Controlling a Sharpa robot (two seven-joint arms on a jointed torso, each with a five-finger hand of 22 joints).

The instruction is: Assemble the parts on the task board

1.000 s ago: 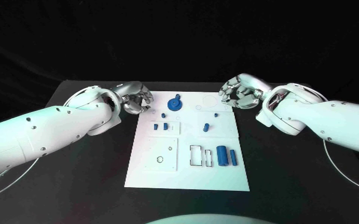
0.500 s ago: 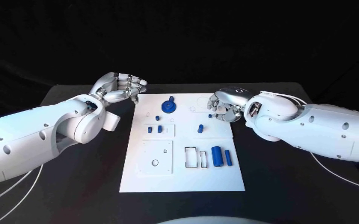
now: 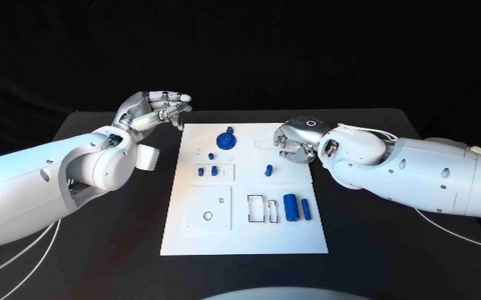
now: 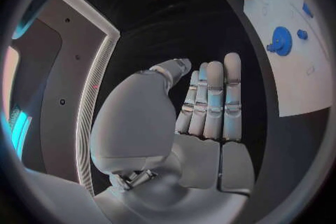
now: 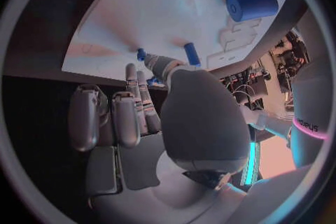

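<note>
Since half a second ago my left hand [image 3: 153,109] has lifted a little and drifted farther from the task board [image 3: 245,244], while my right hand [image 3: 297,140] has slid slightly toward the board's far right corner. Compared with a second ago the change is bigger: then my left hand sat low against the board's far left edge and my right hand was raised off to the right of it.

Now my left hand hangs above the black table [image 3: 100,244], just off the board's far left corner, holding nothing. In the head view its fingers look loosely curled; in the left wrist view the fingers [image 4: 213,95] lie straight and pressed side by side, with the thumb beside them.

My right hand reaches over the board's far right part with its fingers bent down toward the surface. In the right wrist view the thumb tip lies close to a small blue peg [image 5: 191,54] and a small blue stub [image 5: 141,54], but I cannot tell whether it touches or pinches either.

On the board, a round blue disc [image 3: 227,139] sits near the far edge, two small blue pieces [image 3: 208,171] sit in a left recess, and a thick blue cylinder [image 3: 290,207] lies beside a thinner blue rod [image 3: 306,209] at the near right.
</note>
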